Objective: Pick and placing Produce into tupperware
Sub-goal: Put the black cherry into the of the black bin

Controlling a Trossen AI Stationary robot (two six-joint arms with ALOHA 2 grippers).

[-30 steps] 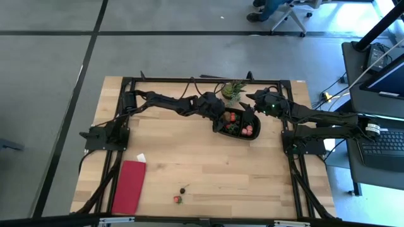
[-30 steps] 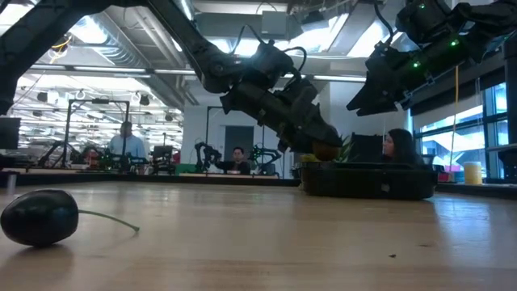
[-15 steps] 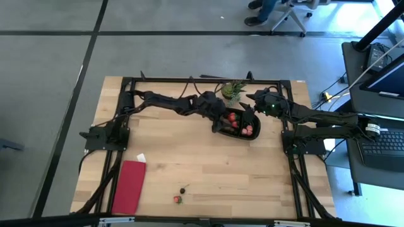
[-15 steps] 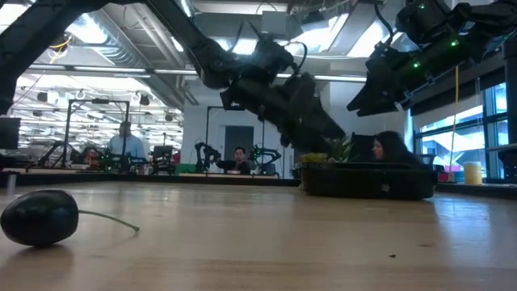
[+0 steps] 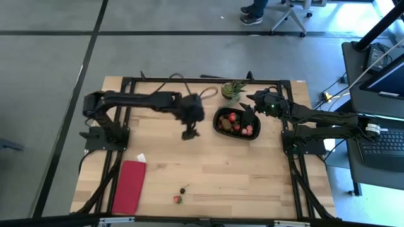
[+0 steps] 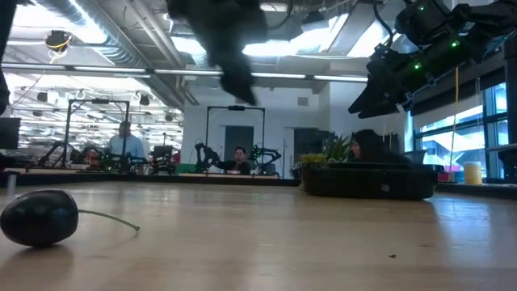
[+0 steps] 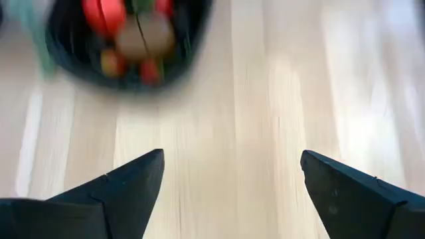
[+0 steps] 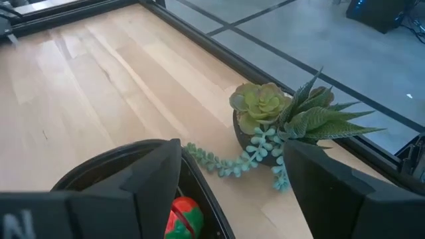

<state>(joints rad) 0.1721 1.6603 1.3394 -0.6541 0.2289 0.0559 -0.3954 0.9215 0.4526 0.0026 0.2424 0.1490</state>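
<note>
The black oval tupperware (image 5: 221, 124) sits at the table's far right and holds several red and dark produce pieces (image 5: 238, 123); the left wrist view shows it blurred (image 7: 66, 53). Two pieces lie on the bare wood near the near edge: a dark berry (image 5: 182, 190), large in the low view (image 6: 36, 217), and a red strawberry (image 5: 177, 199). My left gripper (image 5: 188, 133) hangs open and empty (image 7: 229, 179) above the table, left of the tupperware. My right gripper (image 5: 247, 108) hovers open (image 8: 232, 192) over the tupperware's far rim (image 8: 99, 162), above a strawberry (image 8: 182, 216).
A small potted succulent (image 5: 232, 90) stands just beyond the tupperware, close to my right gripper (image 8: 279, 126). A flat red cloth (image 5: 129, 186) lies at the near left corner. A black metal frame (image 5: 189, 79) borders the table. People sit in the room behind (image 6: 125, 141).
My left gripper has pulled back from over the tupperware toward the table's left and slightly toward the near edge, rising as it went; its arm has swung back to the left. The tupperware and the two loose pieces have stayed put. The right arm has kept still.
</note>
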